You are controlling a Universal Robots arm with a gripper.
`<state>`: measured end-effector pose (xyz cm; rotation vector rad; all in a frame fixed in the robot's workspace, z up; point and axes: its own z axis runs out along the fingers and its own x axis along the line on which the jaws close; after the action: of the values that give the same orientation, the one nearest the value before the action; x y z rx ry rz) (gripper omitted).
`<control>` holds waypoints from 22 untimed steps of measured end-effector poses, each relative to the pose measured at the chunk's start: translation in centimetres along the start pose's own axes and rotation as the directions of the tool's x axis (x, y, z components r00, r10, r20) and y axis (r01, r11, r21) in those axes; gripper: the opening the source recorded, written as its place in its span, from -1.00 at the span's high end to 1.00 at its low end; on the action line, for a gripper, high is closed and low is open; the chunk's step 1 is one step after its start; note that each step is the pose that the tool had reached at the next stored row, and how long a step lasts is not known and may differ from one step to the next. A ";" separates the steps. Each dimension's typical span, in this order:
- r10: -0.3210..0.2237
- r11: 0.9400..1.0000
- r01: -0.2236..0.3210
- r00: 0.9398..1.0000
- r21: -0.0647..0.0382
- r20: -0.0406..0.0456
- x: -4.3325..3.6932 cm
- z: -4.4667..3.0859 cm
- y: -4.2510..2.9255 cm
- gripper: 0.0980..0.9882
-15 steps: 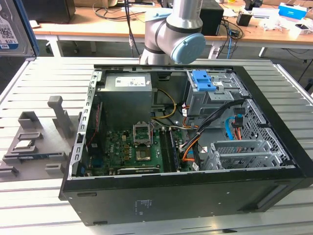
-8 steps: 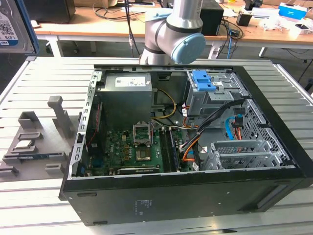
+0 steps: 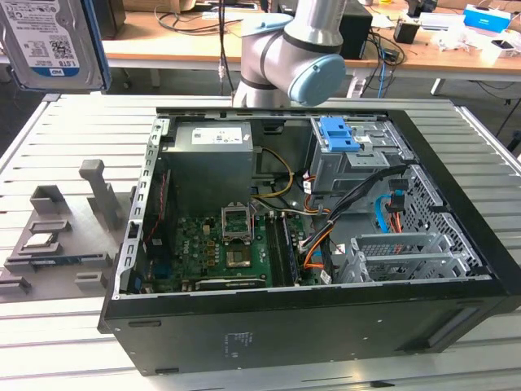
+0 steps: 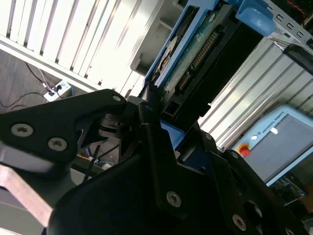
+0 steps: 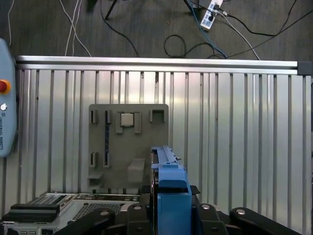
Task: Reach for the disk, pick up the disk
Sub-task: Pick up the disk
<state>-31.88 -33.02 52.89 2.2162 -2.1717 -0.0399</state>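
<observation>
In the exterior view the disk [image 3: 49, 41] hangs in the air at the far left, well above the slatted aluminium table [image 3: 73, 114], with its labelled silver face turned to the camera and a blue carrier frame along its edge. In the first wrist view the gripper [image 5: 168, 215] is clenched on it, with black fingers [image 5: 208, 215] on either side of the blue frame. The hold looks chosen to press on the plastic carrier and keep the label face and circuit board untouched. The second wrist view shows the same clasp from the side.

Below it, near the table's edge on the exterior view's left, lies the grey slotted stand [image 3: 73, 220] with a square silver chip [image 3: 39, 241] seated in one pocket. The disk touches nothing there, so the pick-up reads as done.

Further right, the open computer case [image 3: 309, 326] fills the table's middle. A blue ridged latch [image 3: 339, 134] sits on its drive cage. The arm [image 3: 301, 53] rises behind the case's far edge.
</observation>
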 end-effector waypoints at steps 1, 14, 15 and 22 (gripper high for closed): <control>0.000 1.000 0.000 1.000 -0.001 -0.002 -0.02 0.00 -0.34 0.40; 0.001 1.000 -0.001 1.000 -0.018 -0.025 -0.51 1.45 -6.16 0.40; 0.001 1.000 -0.001 1.000 -0.019 -0.025 -0.54 1.51 -6.52 0.40; 0.001 1.000 -0.001 1.000 -0.025 -0.031 -0.77 2.08 -9.82 0.40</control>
<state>-22.18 -32.07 50.36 2.1876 -2.1447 -0.0331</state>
